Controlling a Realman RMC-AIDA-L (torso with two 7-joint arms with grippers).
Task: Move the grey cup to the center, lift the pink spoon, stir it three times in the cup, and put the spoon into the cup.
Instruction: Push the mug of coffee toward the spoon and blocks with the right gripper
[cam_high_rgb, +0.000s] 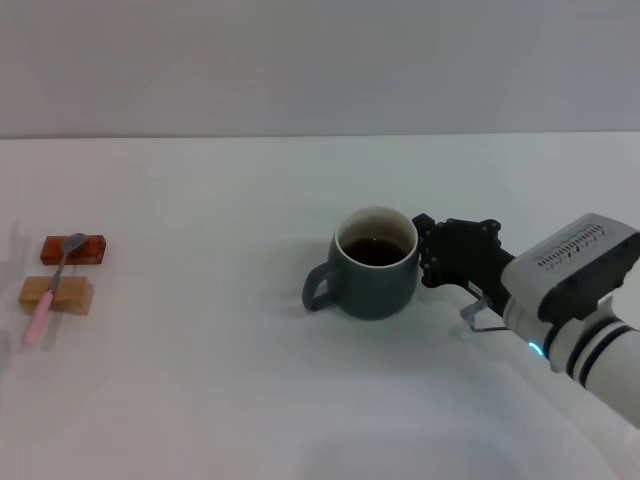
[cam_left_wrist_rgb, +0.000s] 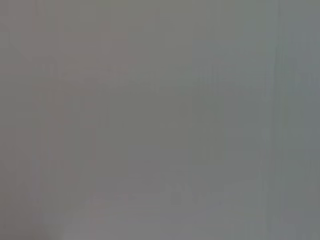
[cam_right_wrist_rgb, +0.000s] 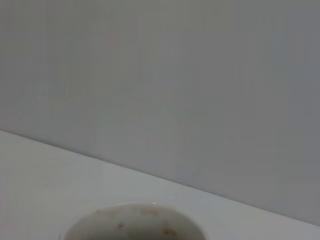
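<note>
The grey cup (cam_high_rgb: 375, 275) stands near the middle of the white table (cam_high_rgb: 250, 400), handle toward the left, with dark liquid inside. My right gripper (cam_high_rgb: 427, 252) sits right against the cup's right side, at the height of its rim. In the right wrist view only the cup's pale rim (cam_right_wrist_rgb: 132, 222) shows. The pink spoon (cam_high_rgb: 50, 295) lies at the far left, resting across two small blocks, its metal bowl toward the back. The left arm is out of the head view, and the left wrist view shows only a plain grey surface.
The spoon rests on an orange-brown block (cam_high_rgb: 74, 249) and a tan block (cam_high_rgb: 55, 295) at the table's left edge. A pale wall runs behind the table.
</note>
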